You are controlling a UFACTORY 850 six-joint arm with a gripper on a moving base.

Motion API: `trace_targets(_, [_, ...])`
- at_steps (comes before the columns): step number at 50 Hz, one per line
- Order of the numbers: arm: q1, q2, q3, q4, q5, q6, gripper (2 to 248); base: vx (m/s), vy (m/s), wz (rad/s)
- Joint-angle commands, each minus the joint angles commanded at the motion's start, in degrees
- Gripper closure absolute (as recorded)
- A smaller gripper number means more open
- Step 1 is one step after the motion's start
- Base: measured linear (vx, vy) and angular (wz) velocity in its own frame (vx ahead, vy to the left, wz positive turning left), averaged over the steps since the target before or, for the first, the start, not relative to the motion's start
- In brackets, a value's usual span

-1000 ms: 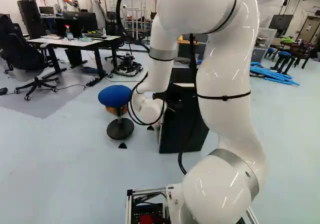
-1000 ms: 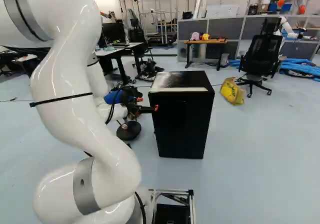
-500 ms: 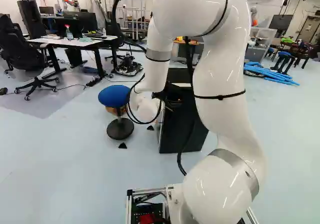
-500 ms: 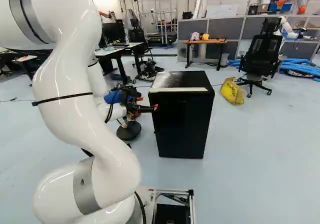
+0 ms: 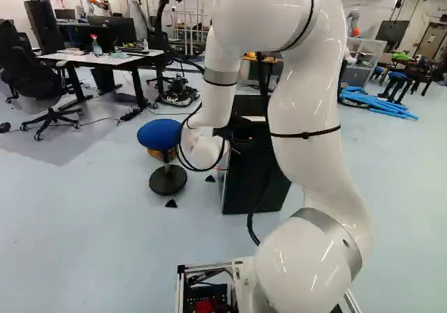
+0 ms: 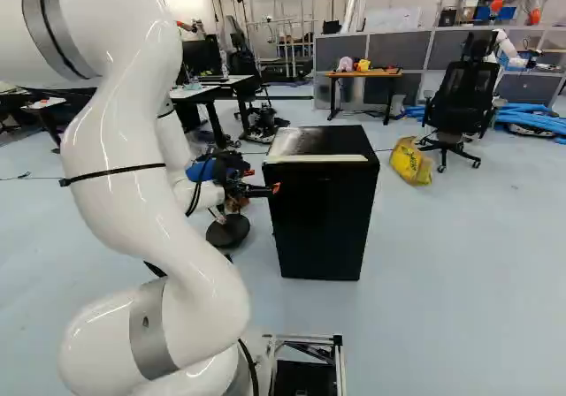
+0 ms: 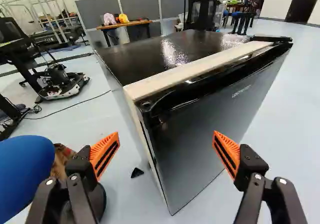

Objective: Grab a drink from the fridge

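Observation:
In the right base view my gripper [image 6: 258, 190] is at the near left edge of the black fridge [image 6: 325, 210], below its top. The wrist view shows the gripper [image 7: 166, 149] wide open, an orange pad on each finger and no object held. Ahead of it stands the fridge [image 7: 200, 104], its door shut and its near door edge between the lines of the two fingers. Whether a fingertip touches the door I cannot tell. In the left base view the arm partly hides the fridge [image 5: 255, 177]. No drink is visible.
A blue stool [image 5: 160, 135] stands left of the fridge, close beside one finger in the wrist view. A yellow bag [image 6: 410, 161] and an office chair [image 6: 462, 95] are beyond the fridge to the right. Another robot [image 6: 517, 5] is at the far right.
The arm has shifted slightly, its upper part moving a little leftward in the left base view. The gripper stays beside the fridge, whose place is unchanged. The base has not moved.

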Motion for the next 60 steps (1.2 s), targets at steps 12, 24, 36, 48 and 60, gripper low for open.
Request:
trace_targets(12, [-0.14,-0.31,-0.49,1.33,1.41,0.00,3,0.000,0.000,0.000])
trace_targets(24, [-0.29,-0.66,-1.04,1.50,1.49,0.00,3,0.000,0.000,0.000])
trace_targets(36, [-0.52,-1.12,-1.76,1.50,1.49,0.00,3,0.000,0.000,0.000])
trace_targets(48, [-0.98,-1.50,-2.37,1.50,1.49,0.00,3,0.000,0.000,0.000])
trace_targets(60, [-1.43,-1.67,-2.64,1.50,1.49,0.00,3,0.000,0.000,0.000])
